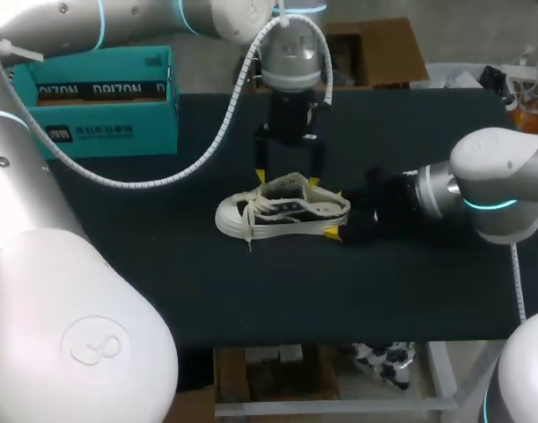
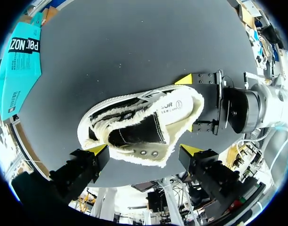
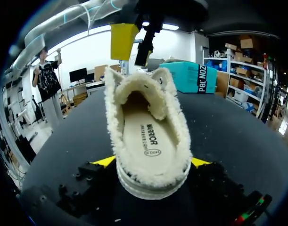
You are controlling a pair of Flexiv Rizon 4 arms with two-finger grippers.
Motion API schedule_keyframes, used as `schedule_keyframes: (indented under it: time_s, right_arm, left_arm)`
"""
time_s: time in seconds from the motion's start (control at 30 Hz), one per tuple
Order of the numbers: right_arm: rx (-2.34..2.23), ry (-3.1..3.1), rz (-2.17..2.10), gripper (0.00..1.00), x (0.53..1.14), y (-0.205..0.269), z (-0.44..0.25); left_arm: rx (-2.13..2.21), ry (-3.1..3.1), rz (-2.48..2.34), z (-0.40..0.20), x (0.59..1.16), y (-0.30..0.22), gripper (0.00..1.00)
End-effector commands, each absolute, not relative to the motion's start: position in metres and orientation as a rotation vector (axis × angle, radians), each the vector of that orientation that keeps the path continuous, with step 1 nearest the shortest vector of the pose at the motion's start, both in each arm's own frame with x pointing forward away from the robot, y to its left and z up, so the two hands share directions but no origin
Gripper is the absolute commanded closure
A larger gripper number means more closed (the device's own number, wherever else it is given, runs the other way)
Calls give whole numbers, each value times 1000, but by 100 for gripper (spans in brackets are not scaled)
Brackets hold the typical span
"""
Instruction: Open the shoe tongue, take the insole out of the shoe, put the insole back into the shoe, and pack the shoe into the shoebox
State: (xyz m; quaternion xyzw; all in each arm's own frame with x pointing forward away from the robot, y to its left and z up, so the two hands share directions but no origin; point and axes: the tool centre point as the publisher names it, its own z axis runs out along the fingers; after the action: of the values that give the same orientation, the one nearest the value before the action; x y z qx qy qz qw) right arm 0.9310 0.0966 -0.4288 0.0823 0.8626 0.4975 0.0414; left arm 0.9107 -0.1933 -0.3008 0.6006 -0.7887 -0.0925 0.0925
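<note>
Shoe [image 1: 282,211] is lying toe-away ahead of right gripper [image 3: 153,162], which is clamping its heel; left gripper [image 2: 144,149] is hovering spread open just above its opening.

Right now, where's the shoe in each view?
Head view: shoe mid-table, toe toward my left side.
Left wrist view: shoe just ahead of the left gripper.
Right wrist view: shoe with its heel between the right gripper fingers.
Shared landmark: teal shoebox.
</note>
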Motion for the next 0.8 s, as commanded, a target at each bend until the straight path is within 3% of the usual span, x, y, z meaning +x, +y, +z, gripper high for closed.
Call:
schedule_keyframes:
  time_s: [0.03,0.07,0.1,0.17,0.27,0.37,0.43,0.5,0.53,0.57,0.7,0.73,0.8]
  right_arm:
    - [250,2641,1526,100,929,99,-434]
    - [250,2641,1526,100,929,99,-434]
    - [250,2641,1526,100,929,99,-434]
    - [250,2641,1526,100,929,99,-434]
    - [250,2641,1526,100,929,99,-434]
    - [250,2641,1526,100,929,99,-434]
    - [250,2641,1526,100,929,99,-434]
    - [250,2641,1526,100,929,99,-434]
    - [250,2641,1526,100,929,99,-434]
    - [250,2641,1526,100,929,99,-434]
    - [250,2641,1526,100,929,99,-434]
    - [250,2641,1526,100,929,99,-434]
    - [250,2641,1526,100,929,99,-434]
  left_arm:
    - [1789,-2336,-457,-312,925,-211,7]
    - [1795,-2331,-467,-314,926,-212,21]
    - [1798,-2326,-475,-315,926,-213,28]
    - [1810,-2320,-493,-316,926,-215,34]
    - [1824,-2313,-514,-318,925,-216,34]
    - [1838,-2309,-564,-323,923,-218,21]
    - [1837,-2307,-593,-327,921,-219,23]
    - [1832,-2300,-614,-330,919,-219,38]
    - [1823,-2299,-622,-331,918,-219,53]
    - [1836,-2295,-626,-331,918,-219,61]
    - [1856,-2288,-655,-334,918,-215,80]
    - [1858,-2285,-656,-334,917,-214,96]
    - [1868,-2277,-649,-333,917,-211,100]
